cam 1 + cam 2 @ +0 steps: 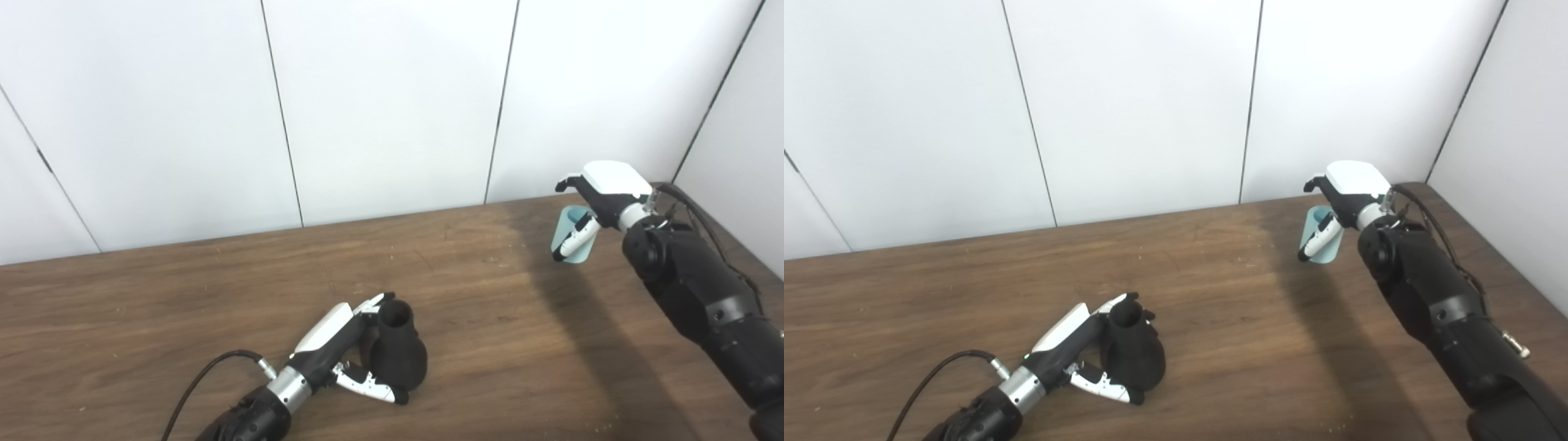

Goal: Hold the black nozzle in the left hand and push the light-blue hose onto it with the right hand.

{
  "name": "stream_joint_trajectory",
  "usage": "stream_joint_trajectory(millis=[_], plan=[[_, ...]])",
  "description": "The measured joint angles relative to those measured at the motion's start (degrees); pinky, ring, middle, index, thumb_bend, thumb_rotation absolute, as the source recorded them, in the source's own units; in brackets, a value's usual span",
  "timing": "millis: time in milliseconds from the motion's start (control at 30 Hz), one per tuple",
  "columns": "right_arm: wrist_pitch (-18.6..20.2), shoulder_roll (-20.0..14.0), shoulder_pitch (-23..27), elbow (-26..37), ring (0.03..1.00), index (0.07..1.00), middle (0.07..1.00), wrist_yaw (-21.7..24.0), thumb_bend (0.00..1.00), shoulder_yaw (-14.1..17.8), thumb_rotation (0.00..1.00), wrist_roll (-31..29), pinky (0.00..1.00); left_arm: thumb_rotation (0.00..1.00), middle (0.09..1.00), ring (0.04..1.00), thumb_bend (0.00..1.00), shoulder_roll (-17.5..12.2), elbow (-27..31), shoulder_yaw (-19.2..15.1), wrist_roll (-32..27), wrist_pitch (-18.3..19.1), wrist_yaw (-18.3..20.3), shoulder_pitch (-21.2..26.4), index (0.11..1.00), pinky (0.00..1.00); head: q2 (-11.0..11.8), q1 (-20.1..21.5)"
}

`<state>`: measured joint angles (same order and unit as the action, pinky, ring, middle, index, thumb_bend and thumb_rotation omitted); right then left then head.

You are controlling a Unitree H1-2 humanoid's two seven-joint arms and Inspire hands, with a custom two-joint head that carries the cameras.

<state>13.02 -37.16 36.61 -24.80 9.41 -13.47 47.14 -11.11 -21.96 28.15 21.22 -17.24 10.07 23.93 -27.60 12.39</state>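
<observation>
Nozzle [398, 354]: black, bulbous base tapering to open round neck, neck mouth facing up and toward the wall; standing on the surface [184, 306] near front centre. Looks rigid, moulded, matte, likely light; probably not slippery. Best held round the wide base, neck left free for the hose. Left robot hand [349, 352] wrapped on it: fingers [373, 303] behind neck, thumb [373, 386] curled across base front. Firmly clamped or only cupping, cannot tell; base seems in contact with the surface.

Hose [572, 236]: light blue, short wide tube, open end up-left, at far right near the wall, well apart from nozzle. Judged soft, flexible, thin-walled, light; hard squeeze likely ovals the mouth and spoils the fit. Grip better mid-body, leading rim clear. Right robot hand [597, 205] part open at it from the side, one finger [576, 237] lying down its outer wall. Lifted or resting on the surface: unclear.

Hidden or unclear:
- far side of hose and its lower end, behind palm
- hose length, whether more runs behind the wrist
- nozzle rear and underside
- bore fit of hose to neck, not judgeable
- left forearm cut off at bottom edge
</observation>
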Motion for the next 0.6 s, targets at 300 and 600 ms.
stream_joint_trajectory(millis=[300, 600], plan=[[0.1, 0.0, 0.6, 0.0, 0.803, 0.771, 0.832, 1.0, 0.98, -0.8, 0.25, 0.0, 0.68, 0.07, 0.812, 0.991, 0.52, 0.0, 0.0, 0.0, 0.0, 0.0, 0.0, 0.0, 0.48, 1.0, -0.1, 0.0], [0.3, -0.1, 0.6, 0.0, 0.789, 0.755, 0.824, 2.1, 0.98, -1.8, 0.25, 0.9, 0.67, 0.06, 0.813, 0.992, 0.52, 0.0, 0.0, 0.0, 0.0, 0.0, 0.0, 0.0, 0.48, 1.0, -0.2, -0.1]])
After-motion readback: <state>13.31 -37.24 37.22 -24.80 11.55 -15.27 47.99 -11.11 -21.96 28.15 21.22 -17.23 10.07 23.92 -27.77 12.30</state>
